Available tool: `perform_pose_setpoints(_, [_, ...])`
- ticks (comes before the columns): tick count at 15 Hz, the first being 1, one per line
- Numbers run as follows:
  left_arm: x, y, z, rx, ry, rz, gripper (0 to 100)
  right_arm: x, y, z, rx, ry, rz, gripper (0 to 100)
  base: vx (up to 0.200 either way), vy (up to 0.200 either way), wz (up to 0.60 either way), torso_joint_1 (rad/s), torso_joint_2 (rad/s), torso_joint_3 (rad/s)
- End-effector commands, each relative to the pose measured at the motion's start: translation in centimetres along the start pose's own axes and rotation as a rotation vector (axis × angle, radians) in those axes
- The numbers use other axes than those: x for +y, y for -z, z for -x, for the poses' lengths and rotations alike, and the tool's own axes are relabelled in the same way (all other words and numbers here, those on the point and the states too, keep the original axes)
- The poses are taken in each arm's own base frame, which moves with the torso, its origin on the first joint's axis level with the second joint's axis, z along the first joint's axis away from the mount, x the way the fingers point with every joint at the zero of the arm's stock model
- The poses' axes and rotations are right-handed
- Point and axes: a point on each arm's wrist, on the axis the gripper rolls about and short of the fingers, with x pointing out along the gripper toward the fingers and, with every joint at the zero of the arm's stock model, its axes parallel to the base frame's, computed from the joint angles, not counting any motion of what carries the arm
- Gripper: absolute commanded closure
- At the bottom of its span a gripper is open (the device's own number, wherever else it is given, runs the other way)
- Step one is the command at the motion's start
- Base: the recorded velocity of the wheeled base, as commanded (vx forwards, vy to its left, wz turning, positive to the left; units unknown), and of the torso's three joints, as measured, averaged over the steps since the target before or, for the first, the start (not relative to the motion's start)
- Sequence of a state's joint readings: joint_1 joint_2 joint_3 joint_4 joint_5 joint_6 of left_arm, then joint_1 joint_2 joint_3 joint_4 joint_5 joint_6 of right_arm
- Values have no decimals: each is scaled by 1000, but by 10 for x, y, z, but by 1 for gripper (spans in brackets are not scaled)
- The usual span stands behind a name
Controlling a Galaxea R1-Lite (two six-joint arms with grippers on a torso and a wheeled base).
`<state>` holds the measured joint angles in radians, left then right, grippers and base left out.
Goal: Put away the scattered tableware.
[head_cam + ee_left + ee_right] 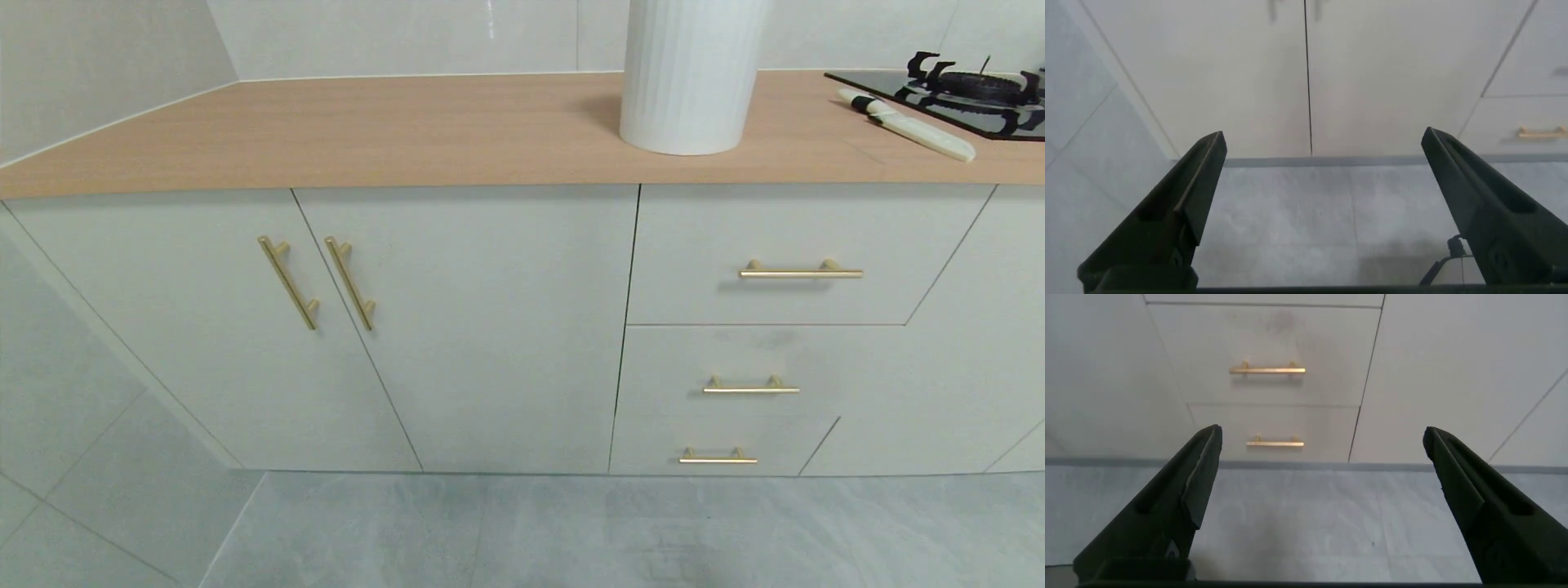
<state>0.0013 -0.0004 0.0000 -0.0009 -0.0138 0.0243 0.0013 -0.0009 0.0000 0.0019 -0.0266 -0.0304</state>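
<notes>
The one loose piece of tableware in sight is a pale knife (906,124) on the wooden counter (367,131). It lies at the counter's right end, just beside the near corner of the black hob (971,94) and well apart from the tall white ribbed holder (690,73) further left. Its long axis runs on a slant, with the dark-banded end toward the back wall and the plain pale end toward the counter's front edge and the right. Both arms sit far lower than that. The left fingers (1184,204) are spread wide and empty, aimed at the floor below the seam between the two cupboard doors (1308,73). The right fingers (1180,498) are equally wide and empty, facing the lower drawer handles (1267,370) and the floor in front of them. The knife is therefore above both pairs and off to the robot's right, so the right arm looks the nearer one. It would probably have to rise above the counter edge and turn its fingers across the slanted axis.
</notes>
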Motion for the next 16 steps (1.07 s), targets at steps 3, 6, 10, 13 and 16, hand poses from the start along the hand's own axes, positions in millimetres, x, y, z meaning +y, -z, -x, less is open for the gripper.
perform_pose_setpoints(3, [0,0,0,0,0,0,0,0,0,0,4,-1,-1,0,200,0,0,2,2,-2])
perform_pose_setpoints(6, [0,0,0,1,0,0,0,0,0,0,2,-1,-1,0,200,0,0,2,2,-1])
perform_pose_setpoints(10, [0,0,0,1,0,0,0,0,0,0,2,1,-1,0,200,0,0,2,4,2])
perform_pose_setpoints(13, [0,0,0,0,0,1,0,0,0,0,2,-1,-1,0,200,0,0,-1,1,6])
perform_pose_setpoints(16, [0,0,0,1,0,1,0,0,0,0,2,-1,-1,0,67,0,0,1,-2,1])
